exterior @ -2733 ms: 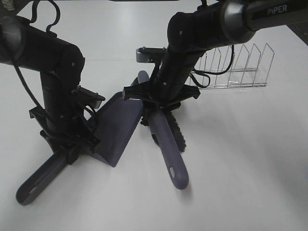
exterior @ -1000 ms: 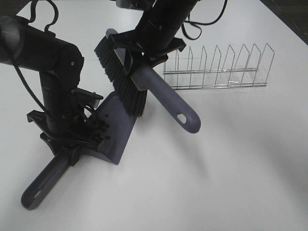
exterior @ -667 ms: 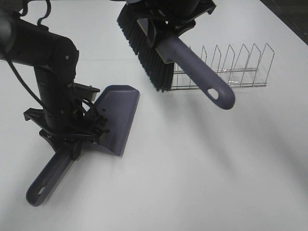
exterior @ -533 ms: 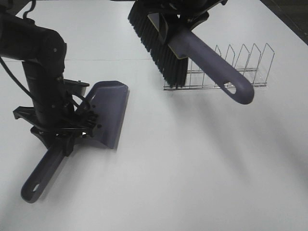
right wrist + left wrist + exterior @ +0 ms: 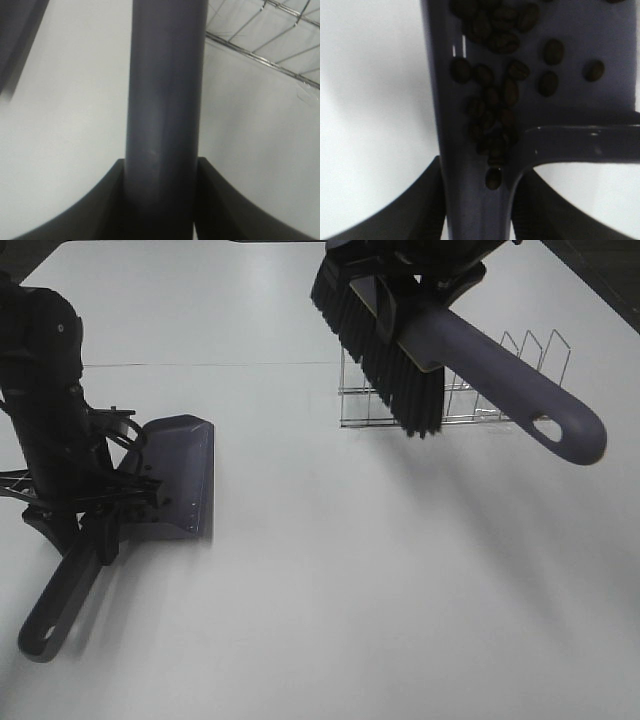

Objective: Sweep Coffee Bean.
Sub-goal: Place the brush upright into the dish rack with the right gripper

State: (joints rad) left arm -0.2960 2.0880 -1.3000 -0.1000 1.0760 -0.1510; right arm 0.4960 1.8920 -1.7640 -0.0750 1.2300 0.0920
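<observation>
1. The right pincer (image 5: 425,265) is cut off by the top edge of the high view. Only its underside shows there. The wrist view shows it (image 5: 161,200) clamped on the brush (image 5: 480,355) by the handle.
2. The brush hangs in the upper right of the frame, clear of the desk (image 5: 350,590). Its bristles point down and left, and its handle runs toward the right edge.
3. The brush hides the left and middle of the rack (image 5: 478,418). Only the rack's lower rail and a few right-hand loops show.
4. The left pincer (image 5: 95,515) is dark against its dark arm at the left edge, and its fingers are hard to separate there. The wrist view shows it (image 5: 477,202) closed around the neck of the dustpan (image 5: 190,465) handle.
5. The beans (image 5: 492,120) cannot be made out in the high view. The left wrist view shows them inside the dustpan, most heaped in a line against one wall near the handle neck, with a few scattered loose. That view is blurred, and more beans are cut off at its edge.
6. No beans show on the bare desk.
7. Compared with half a second ago, the dustpan and left arm have moved farther toward the left edge, and the pan's lip now faces more squarely right.
8. The brush has shifted right, covers more of the rack, and stands farther from the dustpan.
</observation>
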